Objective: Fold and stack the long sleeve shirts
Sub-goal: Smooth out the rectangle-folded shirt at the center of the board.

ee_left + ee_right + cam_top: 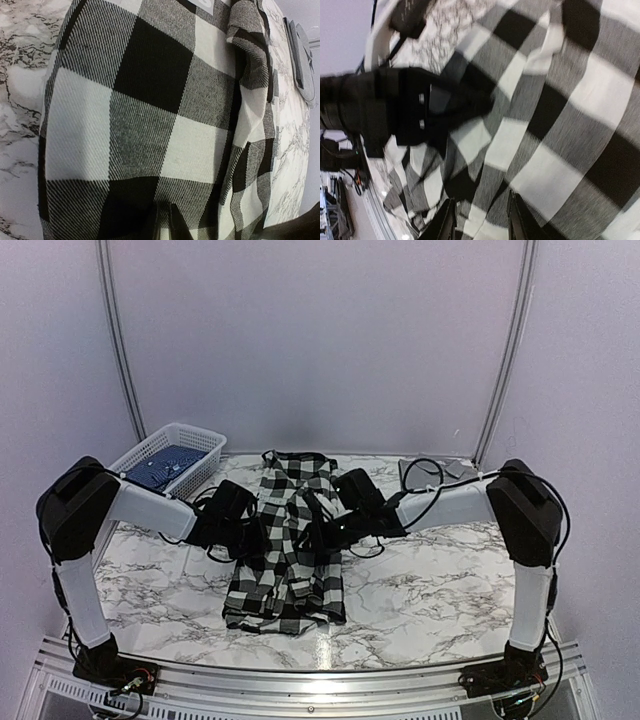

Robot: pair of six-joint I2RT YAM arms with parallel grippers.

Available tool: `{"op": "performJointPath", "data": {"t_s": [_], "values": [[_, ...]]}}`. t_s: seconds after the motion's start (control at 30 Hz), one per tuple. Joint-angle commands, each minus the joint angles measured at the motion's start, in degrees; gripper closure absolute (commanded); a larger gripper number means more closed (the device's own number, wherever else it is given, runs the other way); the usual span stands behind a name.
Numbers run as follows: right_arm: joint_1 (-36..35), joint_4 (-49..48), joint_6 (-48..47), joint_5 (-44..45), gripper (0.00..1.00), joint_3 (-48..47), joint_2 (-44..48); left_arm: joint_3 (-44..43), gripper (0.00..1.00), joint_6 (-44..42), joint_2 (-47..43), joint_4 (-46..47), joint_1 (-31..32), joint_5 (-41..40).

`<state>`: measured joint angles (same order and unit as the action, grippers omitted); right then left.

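Observation:
One long sleeve shirt (pixel 288 540) in black-and-white check lies lengthwise on the marble table, its sides folded inward into a narrow strip. My left gripper (pixel 250 535) is at the shirt's left edge. In the left wrist view, its fingertips (pixel 167 225) are pinched together with a thin strip of the checked cloth (pixel 150 100) between them. My right gripper (pixel 335 530) is over the middle of the shirt. In the right wrist view, its fingers (pixel 480 225) stand apart over the checked cloth (pixel 560 125), which runs between them. The left gripper's black body (pixel 435 107) lies across from it.
A white basket (pixel 200 437) holding a blue item (pixel 165 466) stands at the back left. A flat grey object (pixel 440 472) lies at the back right, also visible as a grey slab (pixel 302 60). Cables hang from both arms near the shirt.

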<state>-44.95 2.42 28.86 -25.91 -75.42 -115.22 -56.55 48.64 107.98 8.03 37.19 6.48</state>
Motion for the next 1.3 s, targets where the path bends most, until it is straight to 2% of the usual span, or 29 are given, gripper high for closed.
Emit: {"op": "performJointPath", "data": {"t_s": [0.0,0.17,0.4,0.53,0.7,0.87,1.03,1.27], "values": [[-1.6,-4.03,1.58,0.22,0.69,7.92,2.38,0.39,0.93,3.9,2.37,2.46,0.84,-2.64],[-1.29,-4.96,1.39,0.59,0.69,12.0,2.03,-2.71,0.94,6.35,6.23,2.76,1.04,-3.92],[3.06,-5.63,1.39,1.08,0.71,11.48,-1.8,-10.74,0.94,6.1,11.8,1.05,0.83,-4.23],[4.66,-3.2,-0.37,2.11,0.71,9.35,-1.0,-13.92,0.92,4.52,11.46,-0.42,0.52,-3.54],[4.63,1.09,-2.73,4.1,0.69,8.23,3.22,-14.77,0.77,1.43,6.37,-2.75,0.72,-1.84],[3.9,1.5,-2.63,4.32,0.67,11.16,8.15,-9.83,0.66,-1.39,-1.92,-3.89,0.82,-1.16],[1.03,0.58,-1.73,4.73,0.64,13.36,11.19,-2.01,0.65,-3.08,-7.99,-4.46,0.86,-0.02],[-1.97,-1.07,-0.97,4.41,0.64,17.34,10.02,7.0,0.68,-6.27,-11.88,-6.27,0.91,1.93]]}}
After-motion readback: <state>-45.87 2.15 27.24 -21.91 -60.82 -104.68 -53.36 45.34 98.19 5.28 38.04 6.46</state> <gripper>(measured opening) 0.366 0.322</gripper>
